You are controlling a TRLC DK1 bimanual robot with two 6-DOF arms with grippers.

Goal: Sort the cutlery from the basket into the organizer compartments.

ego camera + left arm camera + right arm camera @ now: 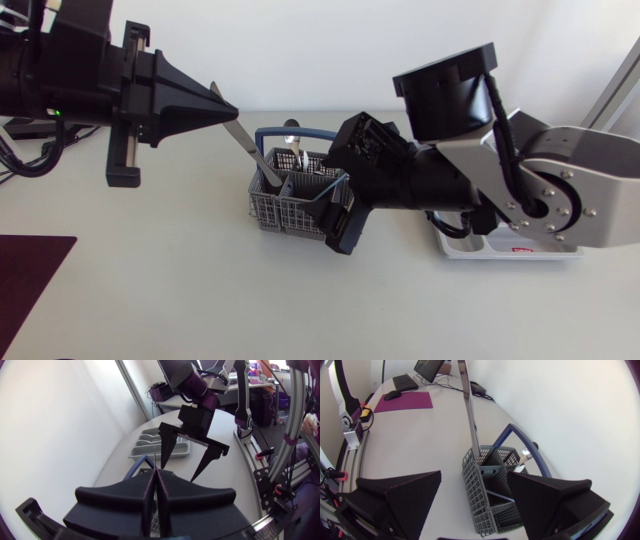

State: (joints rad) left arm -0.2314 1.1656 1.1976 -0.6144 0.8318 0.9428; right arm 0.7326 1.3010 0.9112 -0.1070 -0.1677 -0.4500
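- On the worktop, near its middle, stands a grey mesh basket (285, 205) with a blue handle (300, 133) arched over it.
- Our left arm (60, 70) comes in from the side, and its jaws are clenched on a knife (250, 148), pinching it partway along its length.
- We see the knife tilted, with its lower end down inside one of the basket's compartments and its upper end sticking out past the jaw tips.
- From the left wrist, the two jaws meet in a tight seam, and only a thin sliver of the knife (155, 459) shows ahead of them.
- Our right arm (560, 180) reaches across to the other side of the basket, where its jaws are spread wide and grasp nothing.
- From the right wrist, the basket (487, 487) sits between and just below those spread jaws, apart from both, and the knife (470, 410) rises steeply out of its far end.
- More cutlery (298, 157) stands in the basket, and one silver piece (522, 455) shows beside the handle.
- We see the organizer (500, 248) lying flat beyond the basket, partly hidden under our right arm, with its long compartments (150, 442) showing from the left wrist.
- A dark purple mat (30, 270) lies at the worktop's edge, well apart from the basket.
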